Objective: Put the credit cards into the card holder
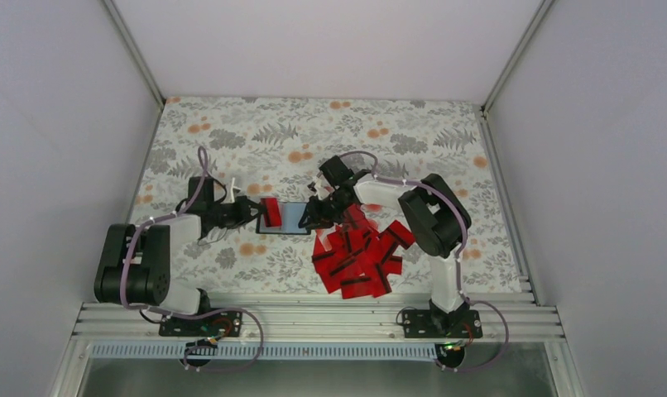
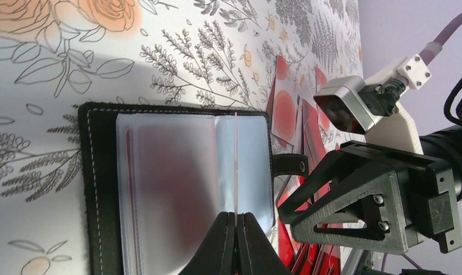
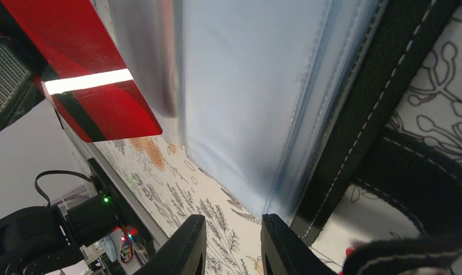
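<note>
The card holder (image 1: pixel 293 220) lies open on the floral cloth, its grey-blue sleeves (image 2: pixel 177 183) facing up. My left gripper (image 1: pixel 256 212) is shut on one red credit card (image 1: pixel 271 211) and holds it on edge over the holder's left half. In the left wrist view this card shows only as a thin line (image 2: pixel 235 160) above the left gripper (image 2: pixel 236 216). My right gripper (image 3: pixel 231 246) stands narrowly open at the holder's near right corner (image 3: pixel 355 132), with only cloth between its fingers. Several more credit cards (image 1: pixel 359 256) lie piled to the right.
The holder's black strap with a snap (image 2: pixel 292 165) sticks out toward the pile. One of the right gripper's fingers (image 2: pixel 343 195) sits close beside the holder. An aluminium rail (image 1: pixel 314 314) runs along the near edge, and white walls enclose the cloth.
</note>
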Robot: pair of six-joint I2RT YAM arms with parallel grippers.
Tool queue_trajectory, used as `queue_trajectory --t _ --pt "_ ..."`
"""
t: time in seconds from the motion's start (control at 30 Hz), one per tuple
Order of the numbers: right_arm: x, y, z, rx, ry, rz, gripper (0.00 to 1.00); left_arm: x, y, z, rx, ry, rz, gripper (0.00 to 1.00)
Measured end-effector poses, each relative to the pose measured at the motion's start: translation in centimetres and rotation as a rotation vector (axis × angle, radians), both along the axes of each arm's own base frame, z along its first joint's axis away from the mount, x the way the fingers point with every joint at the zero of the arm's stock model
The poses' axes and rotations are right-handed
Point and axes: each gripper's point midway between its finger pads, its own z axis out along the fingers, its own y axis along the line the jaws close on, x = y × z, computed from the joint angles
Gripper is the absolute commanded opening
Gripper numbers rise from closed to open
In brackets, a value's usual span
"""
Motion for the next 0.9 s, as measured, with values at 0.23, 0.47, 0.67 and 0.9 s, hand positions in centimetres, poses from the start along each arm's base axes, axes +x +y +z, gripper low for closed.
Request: queue_trajectory --t 0.23,0.47,0.67,0.9 --pt "0.1 0.1 -0.4 -0.003 -0.003 0.010 0.25 0.8 -0.5 -0.2 -0.001 -0.013 -0.018 0.02" --pt "0.2 -0.1 -0.6 -0.005 -0.005 0.013 0.23 1.0 -1.2 -0.9 0.000 0.010 -0.037 0.02" --pt "0.2 -0.2 -1.0 -0.009 -0.003 0.017 0.23 1.2 -1.4 -1.2 0.001 0.016 -0.045 0.02" --pt "0.3 -0.3 -1.1 -0.009 -0.007 0.018 0.23 1.0 -1.8 -1.6 0.002 0.026 -0.058 0.02"
